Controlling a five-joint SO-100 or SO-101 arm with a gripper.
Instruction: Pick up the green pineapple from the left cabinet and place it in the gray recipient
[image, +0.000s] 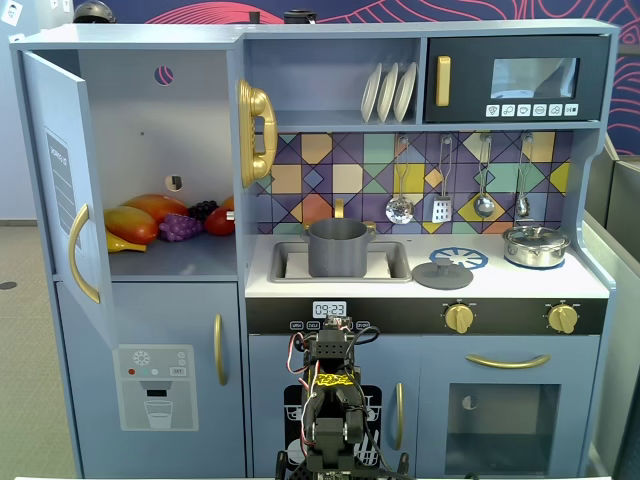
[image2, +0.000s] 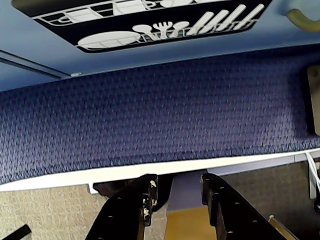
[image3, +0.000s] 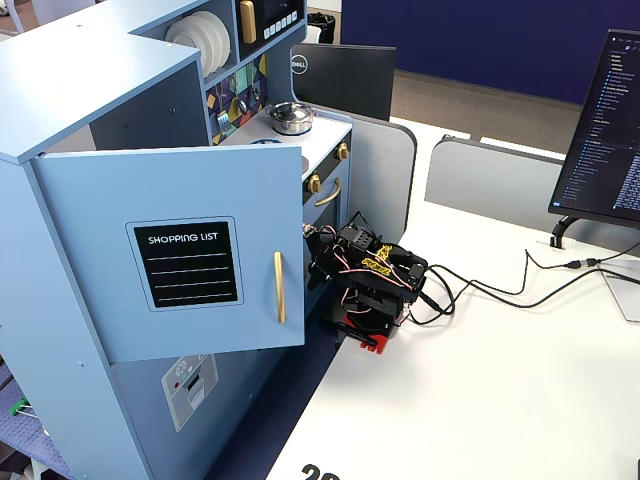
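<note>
The left cabinet (image: 140, 130) stands open, its door (image: 62, 200) swung out to the left; the door also shows in the side fixed view (image3: 185, 265). On its shelf lie a mango (image: 132, 223), purple grapes (image: 180, 228) and other toy fruit. No green pineapple shows in any view. The gray recipient (image: 337, 250) stands in the sink. My arm (image: 335, 410) is folded low in front of the kitchen, far below the shelf; it also shows in the side fixed view (image3: 370, 285). In the wrist view my gripper (image2: 178, 182) is open and empty, pointing at the floor.
A shiny silver lidded pot (image: 535, 245) stands on the right of the counter, and a gray lid (image: 442, 274) lies beside the sink (image: 395, 262). Utensils hang on the back wall. The wrist view shows blue carpet (image2: 160, 115) and the white table edge (image2: 75, 177).
</note>
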